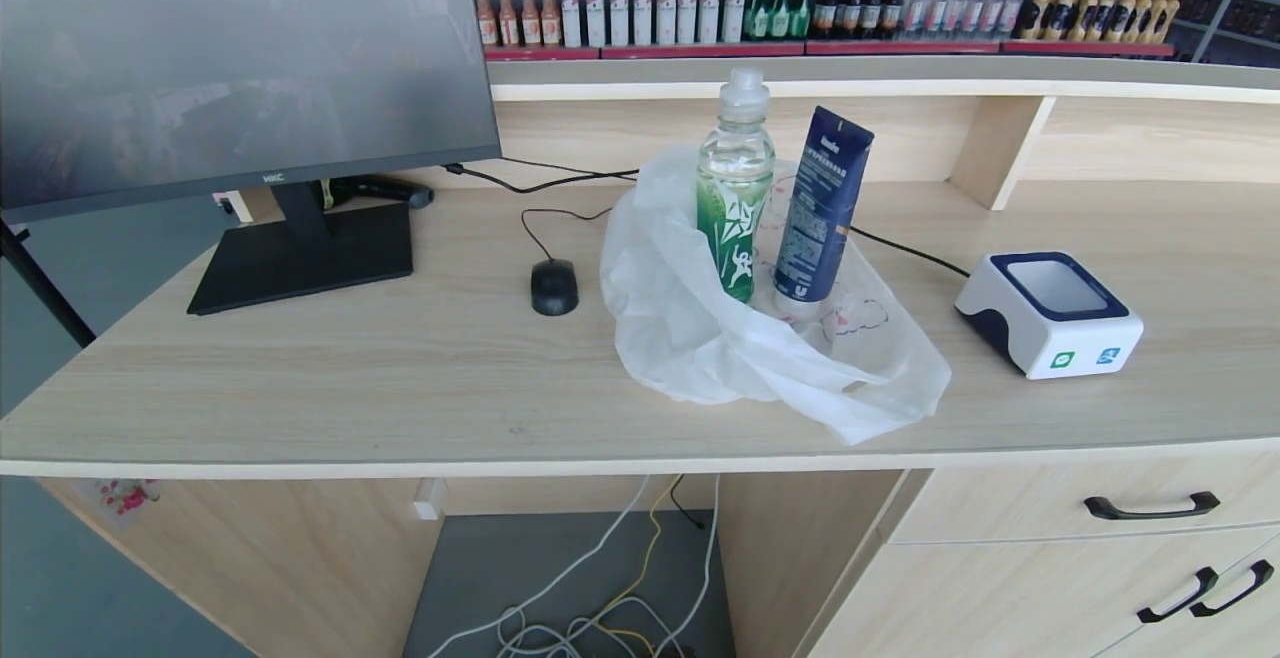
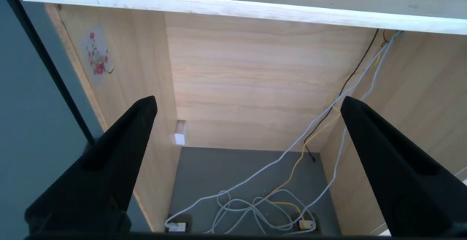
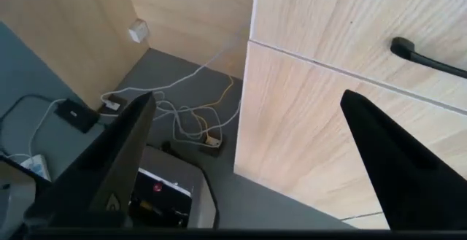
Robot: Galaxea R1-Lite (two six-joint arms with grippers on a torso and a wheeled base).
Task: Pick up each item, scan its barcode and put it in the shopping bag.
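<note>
The bottle (image 1: 735, 188) and blue tube (image 1: 822, 208) stood in the white bag (image 1: 700, 338) (scanner (image 1: 1048, 313) at its right). I saw the left claw (image 2: 248, 116) and right claw (image 3: 248, 101) both spread apart, holding nothing.

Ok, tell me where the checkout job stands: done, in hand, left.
Done, it seems: the bottle and the blue tube stand upright in the shopping bag on the counter. In hand: nothing; left gripper and right gripper hang open in front of the counter. Left: perhaps nothing; the scanner gives no sign whether both were scanned.
</note>
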